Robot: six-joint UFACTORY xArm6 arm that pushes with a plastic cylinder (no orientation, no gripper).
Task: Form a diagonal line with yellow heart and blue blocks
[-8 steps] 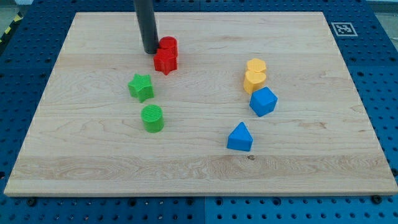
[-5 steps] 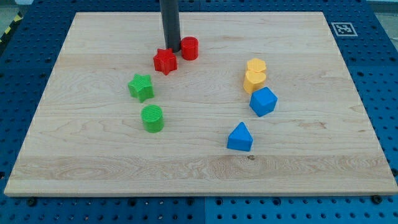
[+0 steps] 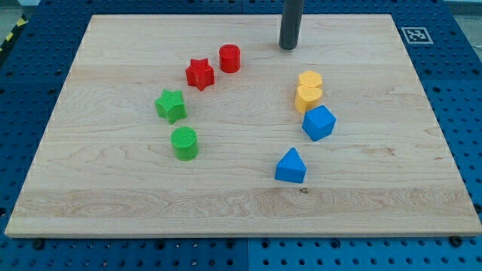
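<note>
Two yellow blocks stand touching at the view's right: the upper one (image 3: pixel 309 80) and the lower one, a yellow heart (image 3: pixel 307 98). A blue faceted block (image 3: pixel 318 123) sits just below the heart, touching it. A blue triangular block (image 3: pixel 291 166) lies lower and to the left, apart from the others. My tip (image 3: pixel 288 47) is near the view's top, above and slightly left of the yellow blocks, touching no block.
A red cylinder (image 3: pixel 230 58) and a red star (image 3: pixel 199 74) sit at upper centre-left, slightly apart. A green star (image 3: pixel 171 105) and a green cylinder (image 3: pixel 184 143) lie below them. A fiducial tag (image 3: pixel 415 35) marks the board's top right corner.
My tip passed between the red blocks, pushing the red cylinder right of the star, then moved right across the top of the board. The yellow and blue blocks have not moved.
</note>
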